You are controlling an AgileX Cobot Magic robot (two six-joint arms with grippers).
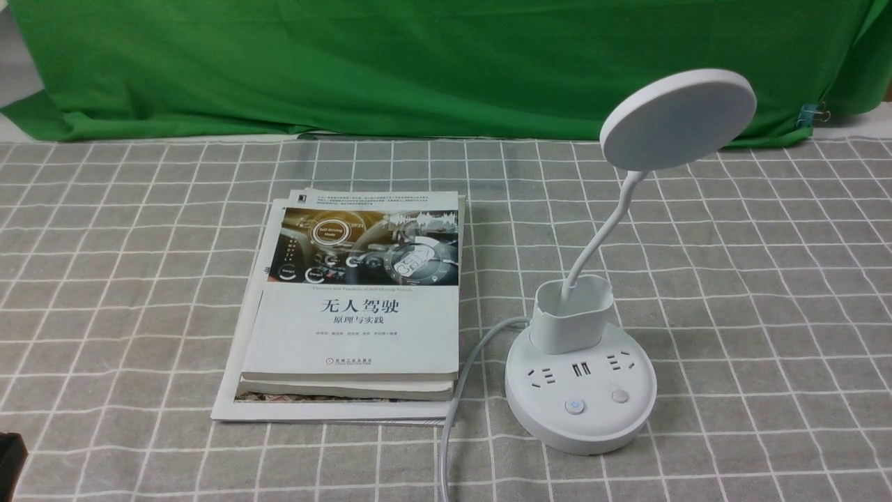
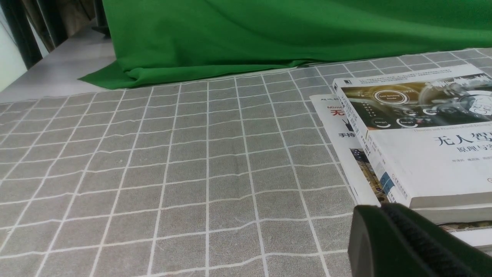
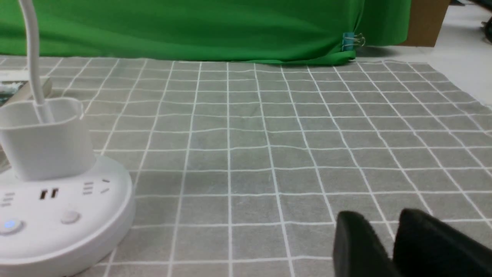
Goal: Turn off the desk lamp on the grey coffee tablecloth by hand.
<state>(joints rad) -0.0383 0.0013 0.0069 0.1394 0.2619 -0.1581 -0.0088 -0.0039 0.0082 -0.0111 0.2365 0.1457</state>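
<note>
The white desk lamp stands right of centre on the grey coffee tablecloth. Its disc head is raised on a bent neck above the pen cup. Two buttons sit on the front of the base, and the left one glows faint blue. My right gripper, the hand, is closing, empty, low over the cloth. It is well off to the side of the lamp base and not touching it. My left gripper is shut on nothing, well to the left of the books.
A stack of books lies left of the lamp, with the lamp's white cord running between them toward the front edge. A green backdrop cloth closes the back, with a binder clip at its right end.
</note>
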